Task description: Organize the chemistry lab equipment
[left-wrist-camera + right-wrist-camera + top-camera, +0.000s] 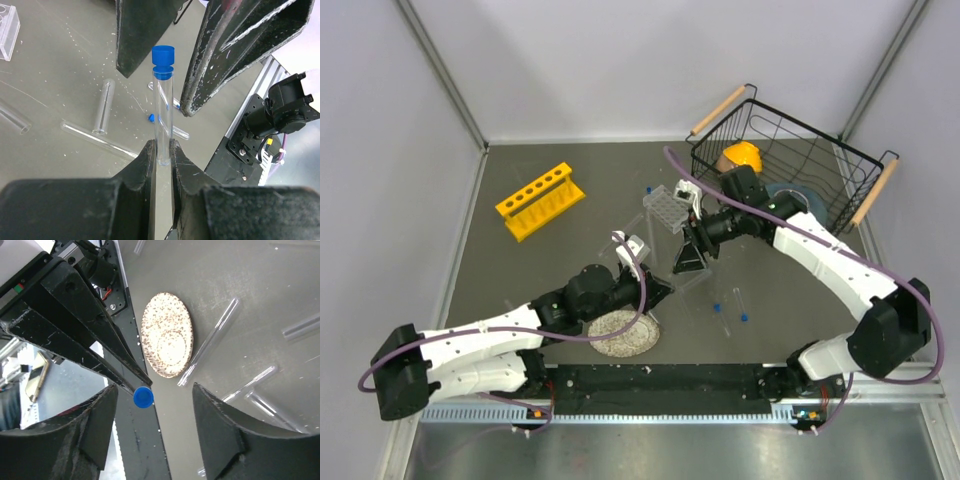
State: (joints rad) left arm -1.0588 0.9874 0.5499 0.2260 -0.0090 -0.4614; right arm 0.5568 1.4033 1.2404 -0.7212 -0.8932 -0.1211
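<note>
The left gripper [162,150] is clamped on the bottom end of a vial [163,110]. It holds the vial in the air just past the disc [167,335], on the far right side. The blue cap [143,397] points toward the right gripper [155,390]. That gripper's jaws stand apart on either side of the cap, with a gap on each side, and grasp nothing.

The vial looks very light and stiff, with thin, smooth clear walls. I cannot tell whether it is glass or plastic, so it is best treated as breakable. Little force should be needed to hold it, and a hard pinch risks cracking the wall or squirting the tube out sideways, since the round surface is slick. The left grip sits at the very end, so most of the length hangs free. A nudge at the cap could lever the vial in the jaws.

The cap looks like the better hold for the right gripper, being wider, matte and probably softer than the tube. It may only be pressed on, though, so a pull along the tube could take it off. Pinching just below the cap, square across the tube, seems safer for carrying.

Loose tubes [210,340] lie flat on the table just right of the disc and would likely roll if bumped. The clear rack [668,207] stands beyond the disc, and the yellow rack [540,200] is well apart from it, far left.
</note>
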